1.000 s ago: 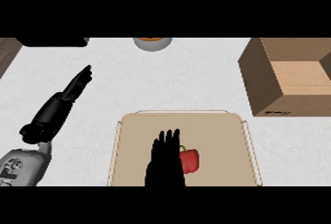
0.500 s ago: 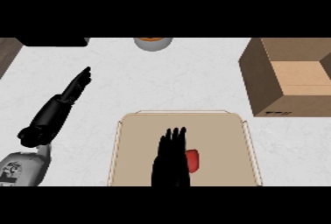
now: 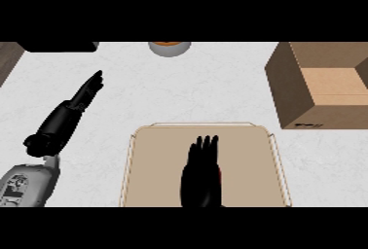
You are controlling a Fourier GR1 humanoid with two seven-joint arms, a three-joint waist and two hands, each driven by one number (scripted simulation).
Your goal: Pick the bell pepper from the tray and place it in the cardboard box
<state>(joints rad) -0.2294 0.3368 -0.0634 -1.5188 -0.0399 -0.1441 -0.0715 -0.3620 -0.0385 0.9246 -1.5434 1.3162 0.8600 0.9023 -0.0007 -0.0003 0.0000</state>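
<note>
One thing covers the pepper: the right hand [image 3: 200,175] lies over the middle of the tray [image 3: 201,125], and no part of the pepper shows plainly past it. The hand's fingers are straight and close together, pointing at the tray's far rim, so it is open and curled round nothing that can be seen. The fingertips stop short of that rim, with bare tray floor beyond them and on both sides of the hand. The wrist runs out at the view's lower edge, which also cuts off the tray's near side.

The tray's far rim and both side rims are in view, and white counter [image 3: 187,82] lies around all three. The box [image 3: 323,116] stands to the far right, top open, its inside bare as far as can be seen. Its right side is cut by the view's edge. A strip of bare counter parts its near left corner from the tray's far right corner.

The widest open stretch runs from the tray's far rim to a grey bowl [image 3: 170,47] at the far edge. A dark object [image 3: 57,46] sits at the far left.

The left hand [image 3: 90,87] rests on the counter, well left of the tray, fingers straight and pointing away.
</note>
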